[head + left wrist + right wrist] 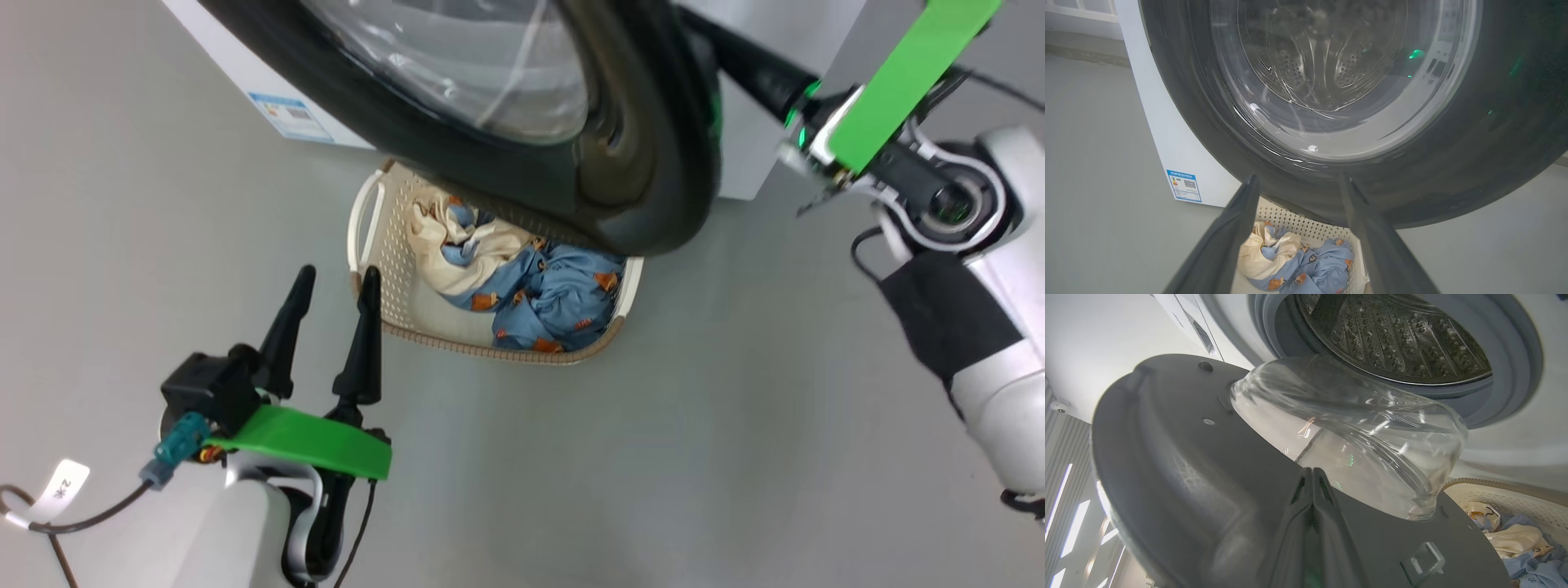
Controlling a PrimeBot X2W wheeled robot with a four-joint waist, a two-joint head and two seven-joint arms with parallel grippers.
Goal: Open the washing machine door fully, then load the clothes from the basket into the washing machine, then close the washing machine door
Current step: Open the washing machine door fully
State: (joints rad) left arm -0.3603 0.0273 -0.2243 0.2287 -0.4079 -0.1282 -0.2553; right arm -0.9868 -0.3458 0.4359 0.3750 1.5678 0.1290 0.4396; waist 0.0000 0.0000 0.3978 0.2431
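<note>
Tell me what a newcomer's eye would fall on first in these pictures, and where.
The glossy black washing machine door looms across the top of the head view, hiding part of the basket of cream and blue clothes below it. The left gripper hovers open beside the basket at lower left; the right gripper, shut, points along the door's grey inner face.
</note>
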